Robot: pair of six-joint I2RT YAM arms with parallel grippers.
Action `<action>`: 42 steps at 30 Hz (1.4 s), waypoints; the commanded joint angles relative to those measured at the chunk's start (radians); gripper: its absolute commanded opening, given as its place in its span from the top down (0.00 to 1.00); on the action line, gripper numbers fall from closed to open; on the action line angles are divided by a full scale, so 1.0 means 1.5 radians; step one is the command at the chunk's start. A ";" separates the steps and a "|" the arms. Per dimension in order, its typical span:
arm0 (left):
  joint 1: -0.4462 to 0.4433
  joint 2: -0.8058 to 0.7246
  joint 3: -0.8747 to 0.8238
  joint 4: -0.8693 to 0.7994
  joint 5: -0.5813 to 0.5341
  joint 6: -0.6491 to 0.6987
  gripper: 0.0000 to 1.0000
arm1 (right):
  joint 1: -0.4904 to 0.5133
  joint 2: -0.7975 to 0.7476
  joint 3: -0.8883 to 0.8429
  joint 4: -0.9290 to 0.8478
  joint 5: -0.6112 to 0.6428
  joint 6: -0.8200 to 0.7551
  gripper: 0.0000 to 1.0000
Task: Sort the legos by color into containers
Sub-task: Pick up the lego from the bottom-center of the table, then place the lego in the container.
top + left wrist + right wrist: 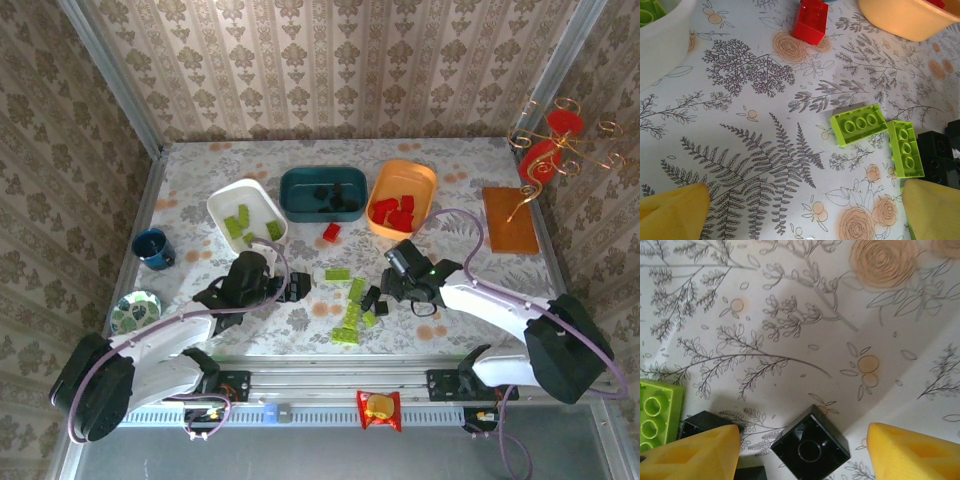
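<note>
Two claws hang low over the flowered counter (200, 165), beyond the snack packet (379, 409) at the near edge. The right claw (802, 436) stands with jaws apart around a black brick (810, 442), gaps showing on both sides, so nothing is gripped; one finger (695, 452) covers part of a second black brick (702, 422), and a lime brick (655, 412) is cut off at the side. The left claw (805, 207) is spread wide over bare counter, holding nothing; two lime bricks (858, 124) lie close together just past it, and black ones (940, 150) sit half out of frame. Seen from above, more lime bricks (350, 320) lie between the claws. Further on rests a lone red brick (331, 232). At the back, the white tray (215, 205) holds lime pieces (240, 220), the teal tray (322, 172) dark pieces (335, 197) hard to make out, the orange tray (425, 185) red pieces (395, 212)
</note>
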 commanded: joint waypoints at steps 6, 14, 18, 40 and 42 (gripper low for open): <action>0.005 -0.027 -0.004 0.004 0.000 -0.005 0.00 | 0.015 0.045 -0.018 -0.010 0.040 0.063 0.41; 0.006 -0.024 -0.003 0.004 0.001 -0.004 0.00 | 0.015 0.106 -0.018 0.012 0.048 0.053 0.50; 0.006 -0.024 -0.004 0.003 0.001 -0.004 0.00 | 0.016 0.079 -0.019 0.023 0.060 0.019 0.57; 0.013 -0.080 0.024 -0.081 -0.022 0.000 0.00 | -0.034 0.381 0.549 0.068 -0.027 -0.222 0.66; 0.015 -0.110 0.031 -0.107 -0.033 0.005 0.00 | -0.046 0.449 0.627 0.048 -0.025 -0.219 0.66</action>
